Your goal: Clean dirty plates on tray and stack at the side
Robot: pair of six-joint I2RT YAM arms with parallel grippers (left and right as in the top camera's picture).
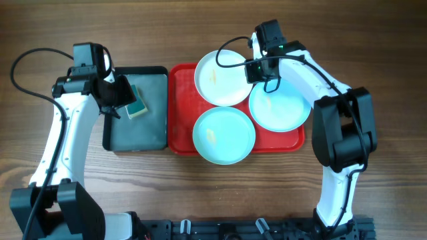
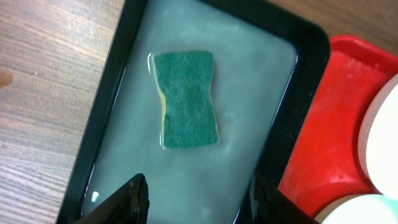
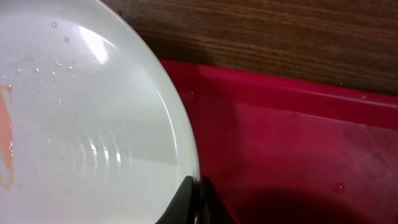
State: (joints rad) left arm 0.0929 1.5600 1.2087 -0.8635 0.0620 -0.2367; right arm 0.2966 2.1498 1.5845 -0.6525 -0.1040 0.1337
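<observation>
Right gripper is closed on the white plate rim, the correct hold: plate is rigid, glossy, wet, likely slippery. Left gripper stands part open and empty above the sponge.

**Item:** wooden table, filling the ground of every view.
**Surface:** medium-brown wood grain with darker streaks, running left to right in the overhead view.
**Finish:** low sheen.
**Light:** soft and even, with faint shadows. The tone is darker and redder in the right wrist view.

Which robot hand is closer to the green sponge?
Left. The left gripper hovers open over the sponge; the right gripper is away on the red tray, pinching the rim of the white plate.
</observation>
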